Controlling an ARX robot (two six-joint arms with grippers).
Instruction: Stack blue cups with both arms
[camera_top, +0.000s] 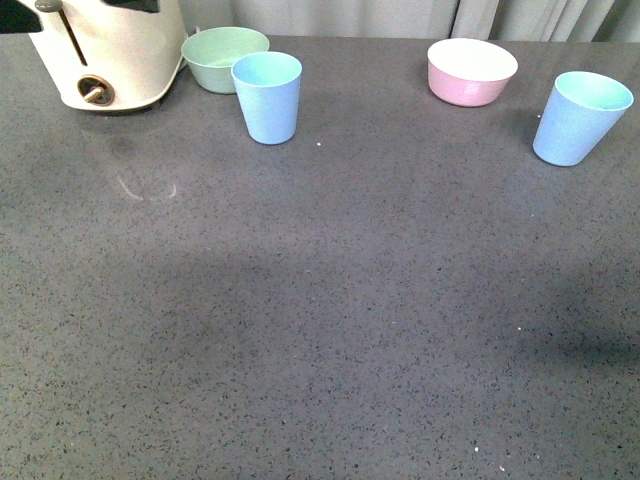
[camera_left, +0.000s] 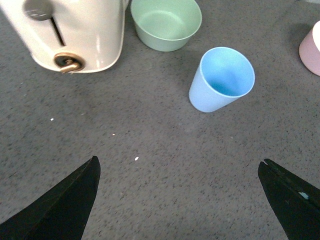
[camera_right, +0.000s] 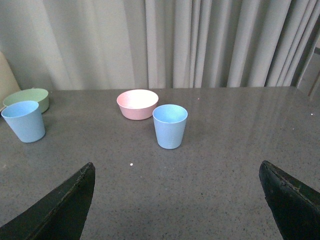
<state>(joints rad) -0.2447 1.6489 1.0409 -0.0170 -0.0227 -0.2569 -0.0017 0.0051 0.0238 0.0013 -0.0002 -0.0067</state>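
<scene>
Front view gives me two tumblers upright and empty on the bench (camera_top: 320, 330): the left blue cup (camera_top: 266, 97) just beside the empty mint-green bowl (camera_top: 222, 58), the right blue cup (camera_top: 580, 118) near the empty pink bowl (camera_top: 471, 71), well apart. Wrist views show my left tool (camera_left: 177, 200) and right tool (camera_right: 175, 205) spread wide, gripping nothing.

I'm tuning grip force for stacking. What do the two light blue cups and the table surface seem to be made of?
Left light blue tapered cup and right light blue tapered cup: probably plastic, matte; thin rims, even colour, no sharp glare. Dark grey speckled tabletop: stone or stone-look laminate, smooth, slightly glossy; it shows faint reflections.
</scene>
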